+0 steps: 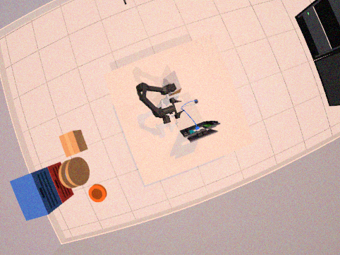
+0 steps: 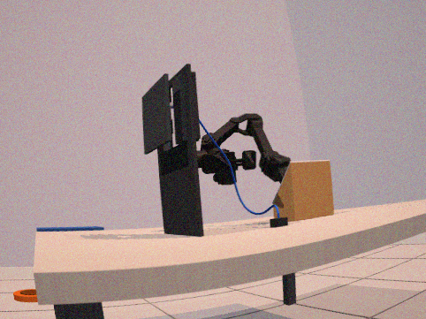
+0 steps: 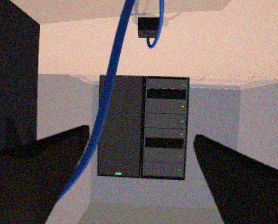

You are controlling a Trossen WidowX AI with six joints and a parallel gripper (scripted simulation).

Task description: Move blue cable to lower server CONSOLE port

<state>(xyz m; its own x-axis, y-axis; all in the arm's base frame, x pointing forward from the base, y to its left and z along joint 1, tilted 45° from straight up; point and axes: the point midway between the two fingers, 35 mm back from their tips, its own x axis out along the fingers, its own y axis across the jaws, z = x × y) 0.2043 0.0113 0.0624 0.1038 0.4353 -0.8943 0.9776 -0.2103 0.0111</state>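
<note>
You have the gripper with jaws released, standing wide apart, gripping nothing. The blue cable runs from the upright server panel to a small black block. Your wrist view shows it crossing the finger gap, nearer the picture's left finger. The panel-side end lies apart from the jaws; its port is unreadable.

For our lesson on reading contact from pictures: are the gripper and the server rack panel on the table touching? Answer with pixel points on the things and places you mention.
Apart. The top view shows bare table between the gripper [image 1: 176, 108] [image 3: 142, 134] and the rack panel [image 1: 183, 133] [image 2: 181, 194].
</note>
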